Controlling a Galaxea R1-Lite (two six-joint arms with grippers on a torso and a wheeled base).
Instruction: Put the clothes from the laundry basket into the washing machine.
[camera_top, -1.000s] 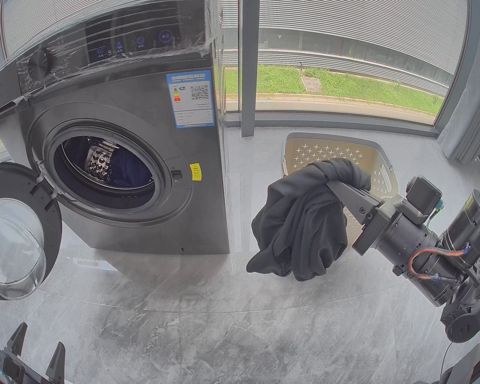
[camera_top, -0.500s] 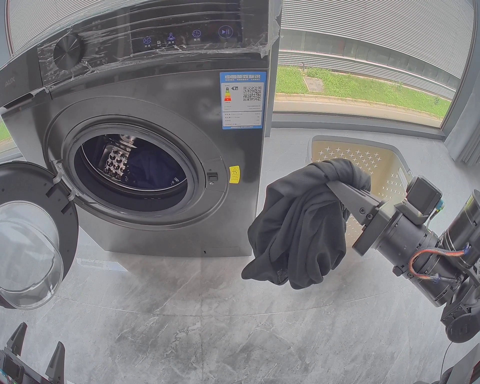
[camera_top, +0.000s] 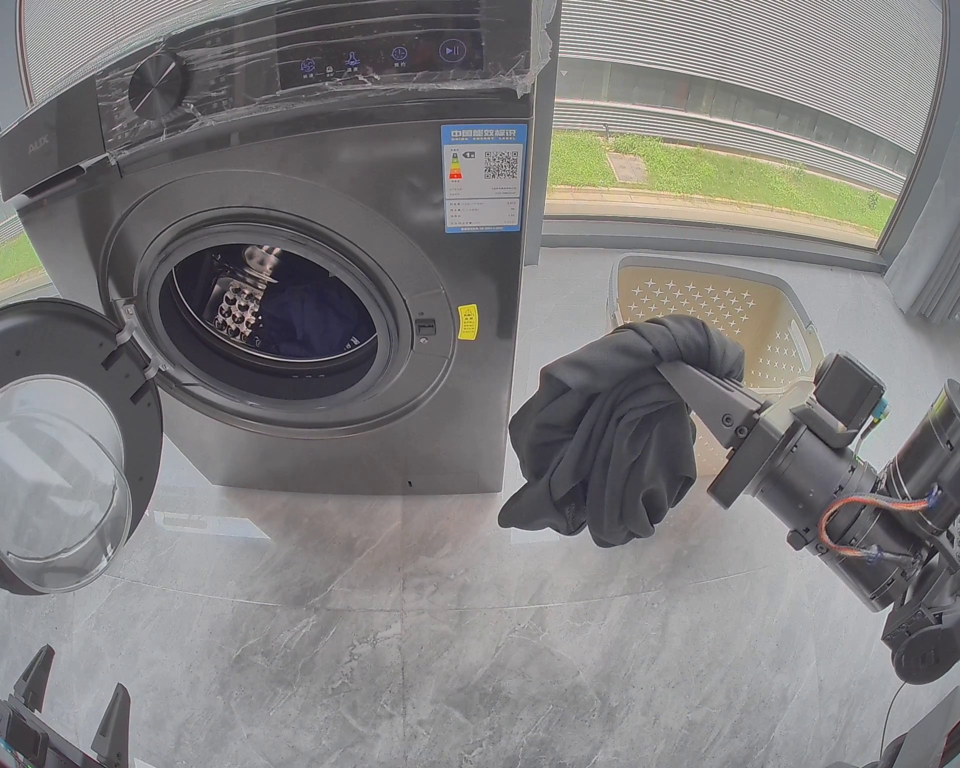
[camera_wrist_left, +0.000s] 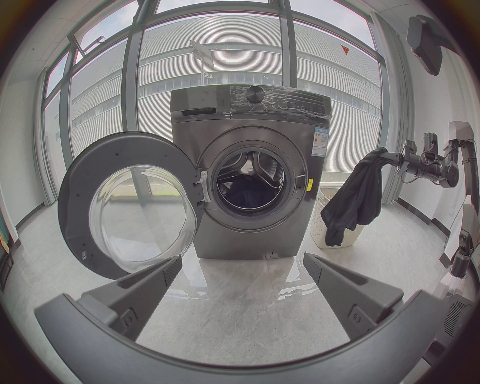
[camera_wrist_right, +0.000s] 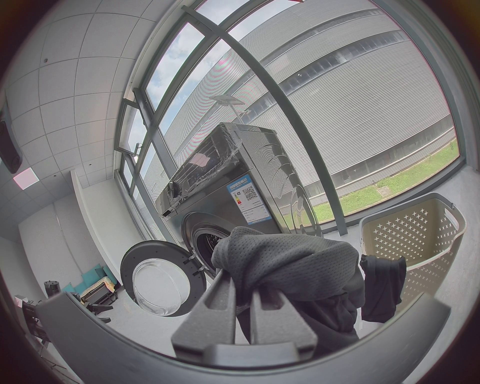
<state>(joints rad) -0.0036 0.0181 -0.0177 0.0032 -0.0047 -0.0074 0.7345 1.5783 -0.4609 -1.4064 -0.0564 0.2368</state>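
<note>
Wears dark grey, wedge-shaped fingers (camera_top: 705, 392) on the right gripper (camera_top: 668, 369), screwed to a grey block (camera_top: 757, 452); behind, a black cylindrical wrist (camera_top: 822, 487) with a boxy module (camera_top: 848, 390) and looped orange cable (camera_top: 880, 502). Repeats tapered grey fingers, screw heads near the base, on the left gripper (camera_wrist_left: 241, 259).

Your count of things
You have one washing machine (camera_top: 330, 190), one laundry basket (camera_top: 722, 300), one grey garment (camera_top: 610, 430), one blue cloth (camera_top: 322, 318), one black cloth.

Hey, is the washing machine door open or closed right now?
Open. The round door stands swung aside on its hinge, clear of the washing machine, and the drum shows through the uncovered opening.
</note>
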